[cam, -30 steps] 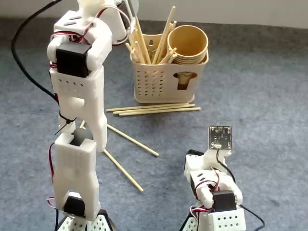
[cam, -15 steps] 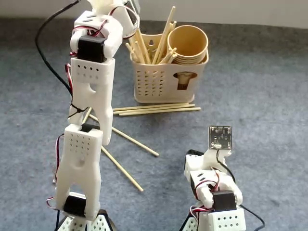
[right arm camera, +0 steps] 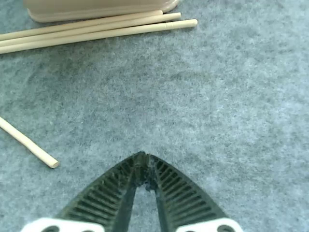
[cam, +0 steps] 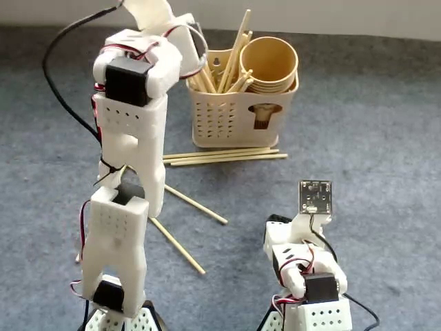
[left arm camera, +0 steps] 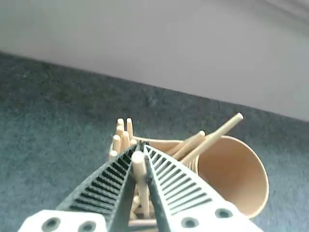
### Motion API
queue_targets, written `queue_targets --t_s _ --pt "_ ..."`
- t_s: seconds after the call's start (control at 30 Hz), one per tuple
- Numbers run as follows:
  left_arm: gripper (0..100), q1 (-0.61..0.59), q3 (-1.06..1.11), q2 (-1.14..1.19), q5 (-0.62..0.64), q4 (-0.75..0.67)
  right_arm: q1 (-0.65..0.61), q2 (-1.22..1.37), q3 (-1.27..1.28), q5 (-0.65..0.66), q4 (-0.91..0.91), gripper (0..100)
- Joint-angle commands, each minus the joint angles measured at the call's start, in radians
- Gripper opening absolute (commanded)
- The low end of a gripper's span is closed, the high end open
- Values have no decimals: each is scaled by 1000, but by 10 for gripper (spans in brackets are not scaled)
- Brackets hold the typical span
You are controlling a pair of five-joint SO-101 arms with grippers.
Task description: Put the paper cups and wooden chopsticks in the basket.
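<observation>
Counting what already sits in the basket [cam: 241,114], we judge the task well past halfway. The paper cups [cam: 270,62] are nested in a stack in its 3 o'clock half. A bunch of chopsticks [cam: 236,48] stands tilted in its 9 o'clock half, with tips poking over the rim. The left arm [cam: 131,131] rises from 7 o'clock on the table [cam: 386,138] to the basket's 10 o'clock corner. The left jaws are pinching one more chopstick [left arm camera: 139,166] right above that bunch, so we take it to be about ready to drop in.

At least five chopsticks are left lying loose on the table. Three [cam: 220,156] lie side by side, touching, just at 6 o'clock of the basket and nearly against its wall. Two more lie slanted farther toward 6 o'clock, one [cam: 196,203] near the middle and another [cam: 178,246] close to the left arm's base. That arm hides some of the table, so we cannot tell whether more lie behind it.

The right arm [cam: 306,265] sits folded at 5 o'clock, with the right jaws pressed together on nothing, low over bare table.

We see two things in the way. The crowded, slanted sticks could catch a newcomer, and the basket wall leaves little room beside the three.
</observation>
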Motion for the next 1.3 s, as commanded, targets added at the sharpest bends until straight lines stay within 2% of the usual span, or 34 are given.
queue_targets --t_s 0.0,0.37,0.57,0.63,0.73,0.93,1.07,1.27 --pt "6 31 -24 -61 0 55 13 -15 148 -3 4 5" --pt "14 33 -33 65 0 91 13 -15 148 -3 4 5" --pt "188 33 -33 -36 5 110 13 -15 148 -3 4 5" --pt "210 28 -33 -81 6 110 13 -15 148 -3 4 5" --pt "166 27 -27 -139 3 110 13 -15 148 -3 4 5" --pt "1 -28 -25 -185 0 117 13 -15 148 -3 4 5" --pt "7 -105 -24 -185 -3 120 13 -15 148 -3 4 5" --pt "6 -209 -24 -186 -215 129 13 -15 148 -3 4 5"
